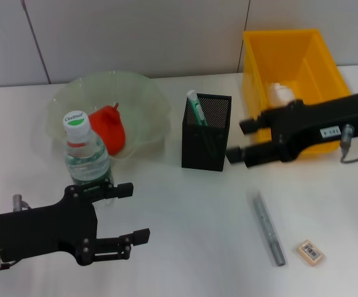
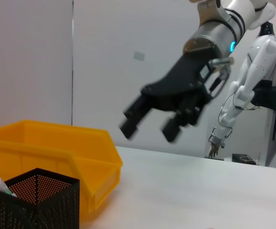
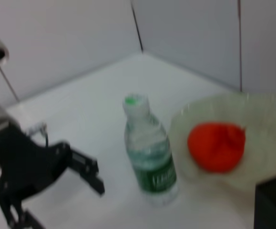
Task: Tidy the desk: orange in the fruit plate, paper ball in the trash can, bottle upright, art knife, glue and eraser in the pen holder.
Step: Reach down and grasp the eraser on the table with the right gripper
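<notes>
Two spread fingers (image 1: pixel 235 153) on the right gripper (image 1: pixel 242 140), black, blunt-tipped, nothing between them. Hangs above the table in the gap between the pen holder (image 1: pixel 206 133) and the trash can (image 1: pixel 293 59), tips toward the holder.

Outward and toward the robot from those fingers: the art knife (image 1: pixel 269 229), flat on the white table (image 1: pixel 185 247). Slim grey metallic bar, long axis running near-to-far with a slight slant, far end closest to the gripper. Just beside its near end, apart from it: the eraser (image 1: pixel 310 252), small beige block, barcode sticker up, lying flat. Both well on the right arm's side, so judged that arm's work. Likely calls for a descent toward the robot and a grasp across the knife's narrow width, not along its length. Thin and low on a smooth surface, so possibly prone to slipping.

Left gripper (image 1: pixel 136 212) low at the near left, fingers likewise parted and empty, far finger just beside the bottle (image 1: pixel 87 158). Cannot tell whether touching. Bottle upright, clear ribbed plastic, green label, white cap.

Farther out: orange (image 1: pixel 109 127), wrinkled and red-orange, inside the fruit plate (image 1: pixel 151 93), pale green, translucent, wavy-rimmed. Paper ball (image 1: pixel 281 93), white and crumpled, inside the yellow plastic can. Holder of black mesh, square-sided, with a green-and-white stick (image 1: pixel 195 104) leaning in one corner, presumably the glue.
</notes>
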Controlling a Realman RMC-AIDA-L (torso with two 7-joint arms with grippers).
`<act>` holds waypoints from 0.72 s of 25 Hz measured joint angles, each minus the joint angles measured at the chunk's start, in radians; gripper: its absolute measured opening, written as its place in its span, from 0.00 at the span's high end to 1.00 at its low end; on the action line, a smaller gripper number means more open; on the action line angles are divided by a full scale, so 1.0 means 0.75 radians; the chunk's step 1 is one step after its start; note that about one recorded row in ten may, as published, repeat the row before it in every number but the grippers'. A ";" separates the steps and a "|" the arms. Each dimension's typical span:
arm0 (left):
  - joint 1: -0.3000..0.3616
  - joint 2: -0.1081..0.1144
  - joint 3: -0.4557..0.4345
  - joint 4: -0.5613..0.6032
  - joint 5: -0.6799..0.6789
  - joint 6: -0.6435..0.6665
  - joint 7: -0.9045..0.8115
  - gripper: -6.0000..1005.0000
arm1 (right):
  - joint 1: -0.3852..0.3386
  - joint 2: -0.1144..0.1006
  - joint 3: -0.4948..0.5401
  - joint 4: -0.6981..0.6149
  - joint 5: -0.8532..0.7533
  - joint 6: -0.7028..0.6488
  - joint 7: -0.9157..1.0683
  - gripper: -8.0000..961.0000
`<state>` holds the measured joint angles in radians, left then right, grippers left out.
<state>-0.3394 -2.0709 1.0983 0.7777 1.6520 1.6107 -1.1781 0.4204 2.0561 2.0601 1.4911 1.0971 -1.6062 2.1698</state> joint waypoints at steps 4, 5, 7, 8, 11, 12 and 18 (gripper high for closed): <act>-0.003 -0.002 0.003 0.000 0.000 -0.004 -0.001 0.17 | 0.036 -0.002 -0.009 0.091 -0.165 -0.101 0.105 0.22; -0.003 -0.002 0.003 0.000 0.000 -0.004 -0.002 0.17 | 0.039 0.001 -0.018 0.133 -0.228 -0.115 0.129 0.22; -0.003 -0.002 0.004 0.000 0.000 -0.004 -0.002 0.17 | 0.052 0.010 -0.040 0.201 -0.353 -0.138 0.177 0.22; -0.003 -0.002 0.004 0.000 0.000 -0.004 -0.004 0.17 | 0.078 0.015 -0.075 0.248 -0.477 -0.175 0.237 0.22; -0.001 -0.002 0.004 0.000 0.000 -0.004 -0.005 0.17 | 0.114 0.017 -0.111 0.267 -0.576 -0.232 0.296 0.22; -0.002 -0.002 0.003 0.000 0.000 -0.004 -0.006 0.17 | 0.134 0.017 -0.124 0.268 -0.610 -0.266 0.321 0.22; -0.006 -0.002 0.004 0.000 -0.009 0.004 -0.011 0.17 | 0.226 0.023 -0.217 0.224 -0.789 -0.431 0.416 0.22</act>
<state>-0.3442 -2.0724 1.1016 0.7777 1.6454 1.6137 -1.1860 0.5896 2.0736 1.8970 1.6590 0.5052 -1.9294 2.4820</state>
